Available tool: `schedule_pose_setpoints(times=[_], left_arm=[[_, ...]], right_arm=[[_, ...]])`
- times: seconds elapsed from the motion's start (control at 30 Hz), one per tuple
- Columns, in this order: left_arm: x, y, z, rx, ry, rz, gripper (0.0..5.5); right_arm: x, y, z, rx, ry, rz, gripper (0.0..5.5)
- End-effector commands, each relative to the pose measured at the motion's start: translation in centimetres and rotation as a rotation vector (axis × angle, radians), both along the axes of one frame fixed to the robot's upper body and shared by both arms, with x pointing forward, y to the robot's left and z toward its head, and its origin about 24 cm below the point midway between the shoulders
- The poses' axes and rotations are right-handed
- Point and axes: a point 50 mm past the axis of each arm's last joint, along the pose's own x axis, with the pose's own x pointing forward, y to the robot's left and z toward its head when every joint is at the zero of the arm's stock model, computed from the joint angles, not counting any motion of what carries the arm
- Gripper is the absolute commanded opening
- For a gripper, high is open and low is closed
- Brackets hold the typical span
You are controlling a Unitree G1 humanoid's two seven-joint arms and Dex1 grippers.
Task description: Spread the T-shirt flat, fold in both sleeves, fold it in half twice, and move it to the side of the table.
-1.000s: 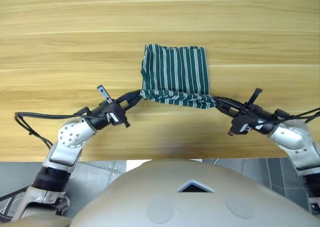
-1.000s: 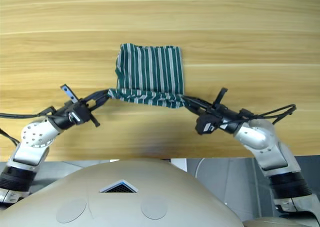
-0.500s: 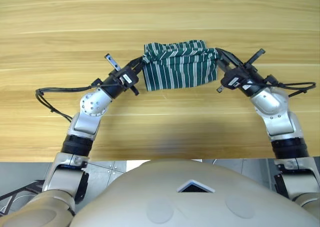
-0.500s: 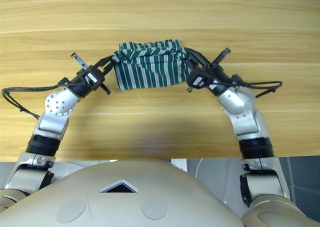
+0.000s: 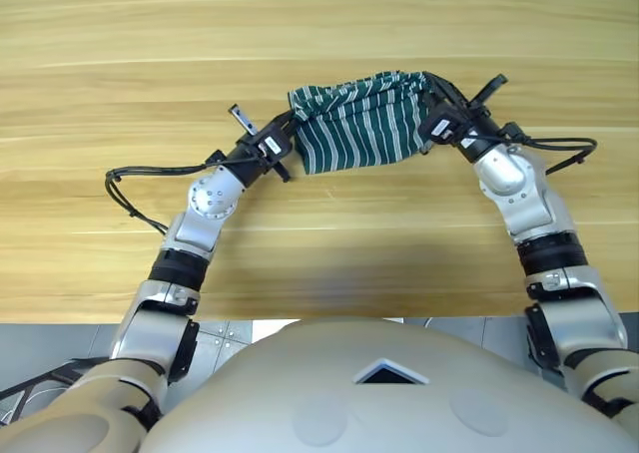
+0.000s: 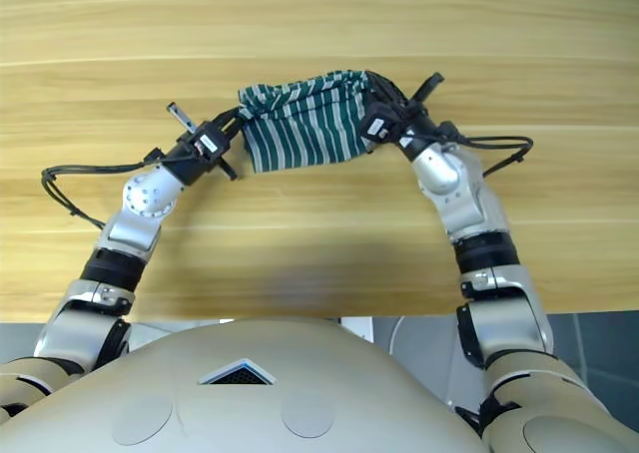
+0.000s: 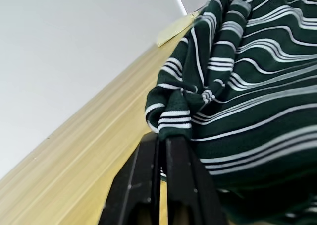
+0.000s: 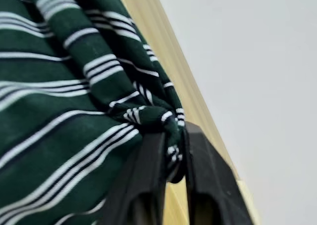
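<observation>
while left gripper point(image 7: 163, 138) and right gripper point(image 8: 171, 136) are pinching shirt point(image 5: 359, 124) corners over the desk point(image 5: 319, 24), either thin bite is risking slipping.

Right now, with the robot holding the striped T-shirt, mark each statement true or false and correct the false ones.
1. The T-shirt is dark green with white stripes. True.
2. The left gripper is open and clear of the cloth. False: it is shut on a bunched corner of the T-shirt.
3. The right gripper pinches a bunched corner of the T-shirt. True.
4. The T-shirt lies spread flat with its sleeves out. False: it is folded small and held between both grippers over the wood-grain table.
</observation>
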Motion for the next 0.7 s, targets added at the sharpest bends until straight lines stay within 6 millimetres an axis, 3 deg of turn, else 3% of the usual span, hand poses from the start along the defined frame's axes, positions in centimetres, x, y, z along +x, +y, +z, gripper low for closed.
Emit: schedule_pose_setpoints(times=[0.03,0.33,0.47,0.63,0.7], left_arm=[[1.2,-0.5,0.3,-0.019,0.005,-0.003,0.77],[4.0,0.5,0.8,-0.07,0.002,0.125,2.02],[5.9,2.6,0.2,-0.005,-0.016,0.32,2.58],[6.2,4.4,-0.1,-0.013,-0.079,0.471,2.99],[6.0,5.4,0.2,-0.07,-0.109,0.545,2.99]], right_arm=[[0.8,0.7,-0.3,-0.005,0.0,0.0,1.12],[2.7,1.4,-0.9,-0.011,0.007,-0.036,2.48],[4.0,2.0,-0.8,0.002,-0.02,-0.077,3.11],[2.5,4.9,0.8,0.092,-0.107,0.078,3.23],[2.8,5.1,0.9,0.104,-0.095,0.072,3.23]])
